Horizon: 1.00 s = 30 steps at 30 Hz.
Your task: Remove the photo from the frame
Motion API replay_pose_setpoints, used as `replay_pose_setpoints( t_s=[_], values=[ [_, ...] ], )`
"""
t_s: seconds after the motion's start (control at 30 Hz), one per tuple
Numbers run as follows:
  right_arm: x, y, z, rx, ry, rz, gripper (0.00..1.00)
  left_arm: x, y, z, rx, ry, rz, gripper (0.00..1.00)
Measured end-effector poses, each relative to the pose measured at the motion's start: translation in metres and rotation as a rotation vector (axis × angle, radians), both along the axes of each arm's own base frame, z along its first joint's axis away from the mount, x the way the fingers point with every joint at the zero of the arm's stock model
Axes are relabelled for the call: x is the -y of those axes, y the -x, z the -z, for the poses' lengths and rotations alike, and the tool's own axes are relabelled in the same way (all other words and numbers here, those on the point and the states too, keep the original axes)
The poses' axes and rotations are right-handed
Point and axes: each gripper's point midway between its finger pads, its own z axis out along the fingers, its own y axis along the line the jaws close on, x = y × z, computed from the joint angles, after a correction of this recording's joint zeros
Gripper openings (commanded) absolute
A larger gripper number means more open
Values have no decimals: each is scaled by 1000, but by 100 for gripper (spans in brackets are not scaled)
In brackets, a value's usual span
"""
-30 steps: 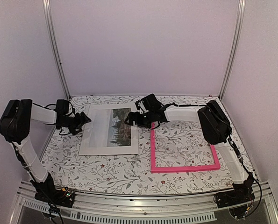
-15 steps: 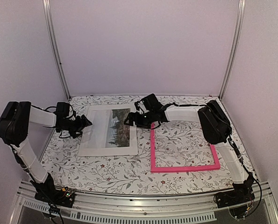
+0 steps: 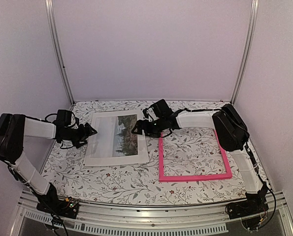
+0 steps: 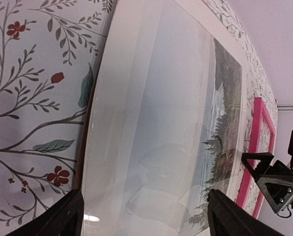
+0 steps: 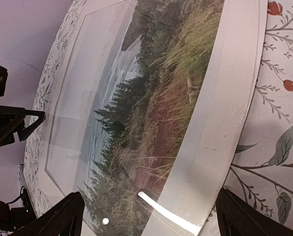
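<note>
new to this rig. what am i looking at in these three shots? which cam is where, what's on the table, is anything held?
Two robot arms are bolted at the near edge of the table, and each ends in a two-finger gripper. The wide picture comes from a fixed camera above and behind the arms, so the left arm is on the left and the right arm on the right. The other two pictures come from a camera on each wrist. The dark wedges in their bottom corners are that gripper's own fingers.

On the floral table lies the photo, a landscape print with a wide white border. To its right, not touching it, lies the empty pink frame.

The left gripper is at the photo's left edge. The right gripper is over the photo's right side. Both are open, and nothing is held.
</note>
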Motion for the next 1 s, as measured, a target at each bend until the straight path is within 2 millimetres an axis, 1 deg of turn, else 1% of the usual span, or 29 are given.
replay_pose_setpoints(
  t_s=[0.2, 0.37, 0.8, 0.93, 1.0],
  values=[
    [2, 8, -6, -5, -2, -9, 96, 5, 11, -8, 17, 16, 14, 88],
    [4, 11, -6, -11, 3, -10, 96, 6, 14, -9, 15, 18, 19, 88],
    [9, 21, 6, -41, 60, -3, 96, 1, 23, 1, -32, -10, 9, 89],
    [6, 25, 6, -34, 70, -4, 96, 1, 30, 9, -54, -11, 10, 89],
    [8, 29, 7, -34, 82, -1, 96, 2, 35, 11, -61, -13, 13, 89]
  ],
)
